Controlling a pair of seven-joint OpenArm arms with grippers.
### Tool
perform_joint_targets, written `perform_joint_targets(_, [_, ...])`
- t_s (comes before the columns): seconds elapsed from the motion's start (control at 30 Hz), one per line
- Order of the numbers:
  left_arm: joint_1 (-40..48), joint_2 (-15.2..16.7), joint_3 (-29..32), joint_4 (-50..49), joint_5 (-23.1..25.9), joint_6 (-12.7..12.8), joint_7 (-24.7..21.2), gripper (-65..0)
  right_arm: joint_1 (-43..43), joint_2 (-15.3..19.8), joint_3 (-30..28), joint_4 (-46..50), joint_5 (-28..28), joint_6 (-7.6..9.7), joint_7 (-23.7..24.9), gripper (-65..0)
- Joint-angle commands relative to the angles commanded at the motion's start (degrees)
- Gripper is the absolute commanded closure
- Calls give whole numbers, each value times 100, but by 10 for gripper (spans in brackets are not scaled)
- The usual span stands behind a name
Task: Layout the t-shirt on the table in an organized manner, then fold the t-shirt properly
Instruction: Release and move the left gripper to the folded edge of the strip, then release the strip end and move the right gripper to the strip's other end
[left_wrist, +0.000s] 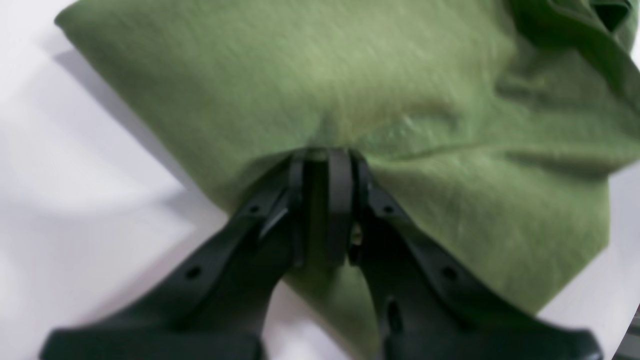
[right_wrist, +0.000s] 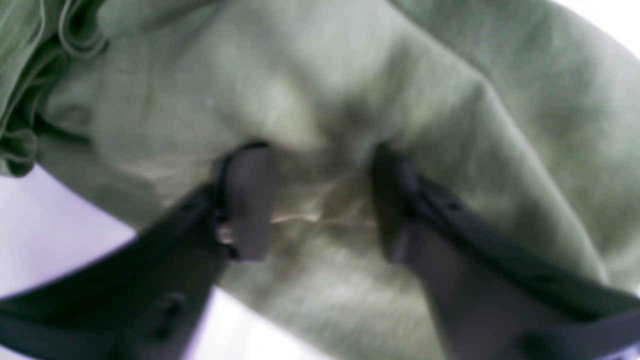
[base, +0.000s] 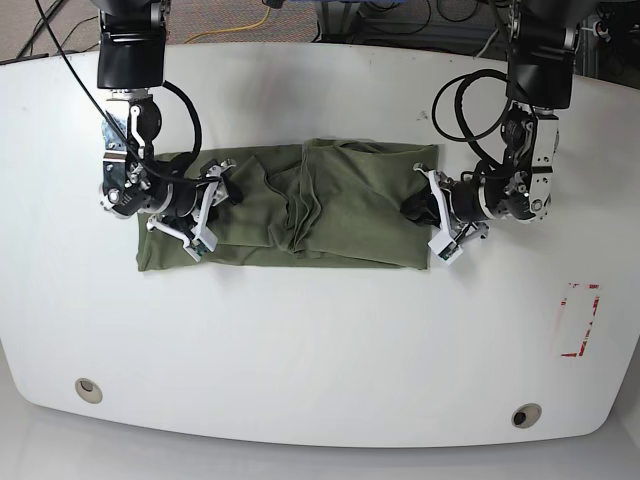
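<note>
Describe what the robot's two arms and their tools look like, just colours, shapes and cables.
Both arms are black boxy segments with looping black cables beside them. In the base view each wrist carries white bracket parts around dark hardware. The left tool has matte black, tapering fingers with small round holes along the shanks. The right tool looks alike: dark fingers with flat, rounded pads, though that view is blurred.

The olive t-shirt (left_wrist: 350, 90) is pinched at a puckered fold by the left gripper (left_wrist: 325, 160), jaws closed together. White table (left_wrist: 75, 200) is seen beneath, left and right of the cloth.
</note>
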Motion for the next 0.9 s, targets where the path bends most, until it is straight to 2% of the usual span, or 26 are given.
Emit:
perform_joint_targets(0.17, [70, -9, 0, -9, 0, 0, 0, -47, 123, -105, 1029, 422, 325, 0, -431, -636])
perform_joint_targets(0.2, [70, -9, 0, -9, 0, 0, 0, -47, 202, -105, 1240, 404, 334, 0, -571, -650])
perform_joint_targets(0.3, [79, -44, 0, -9, 0, 0, 0, -47, 334, -53, 1670, 211, 308, 0, -738, -650])
perform_joint_targets(0.4, [132, -158, 0, -9, 0, 0, 0, -47, 484, 149, 1890, -237, 352, 0, -756, -650])
perform_joint_targets(0.63, [141, -185, 0, -9, 0, 0, 0, -47, 932, 607, 2145, -1934, 457, 0, -695, -650])
perform_joint_targets(0.9, [141, -193, 0, -9, 0, 0, 0, -47, 1143, 958, 2101, -3367, 756, 0, -158, -650])
